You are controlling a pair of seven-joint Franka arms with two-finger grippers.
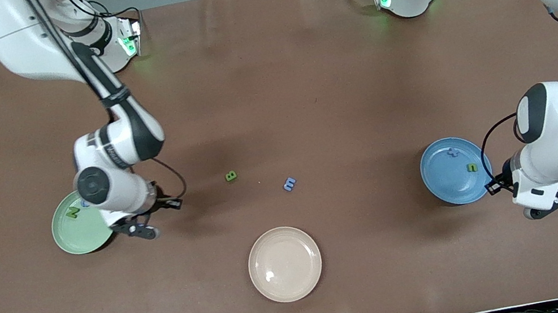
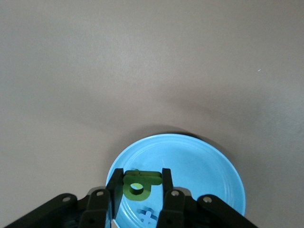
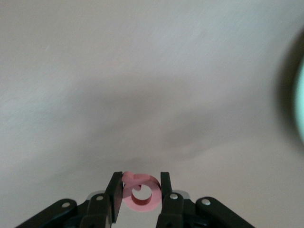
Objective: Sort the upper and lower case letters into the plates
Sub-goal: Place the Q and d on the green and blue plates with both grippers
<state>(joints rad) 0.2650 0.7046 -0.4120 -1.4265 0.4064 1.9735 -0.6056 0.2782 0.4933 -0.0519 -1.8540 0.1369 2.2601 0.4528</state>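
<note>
Gripping letters, both tools hover beside plates.

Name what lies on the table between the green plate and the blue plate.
Front view: between the green plate and the blue plate lie a green letter and a blue letter.

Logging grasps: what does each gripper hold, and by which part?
Left gripper: green letter, jaws on its two side edges. Right gripper: pink letter, likewise.
</note>
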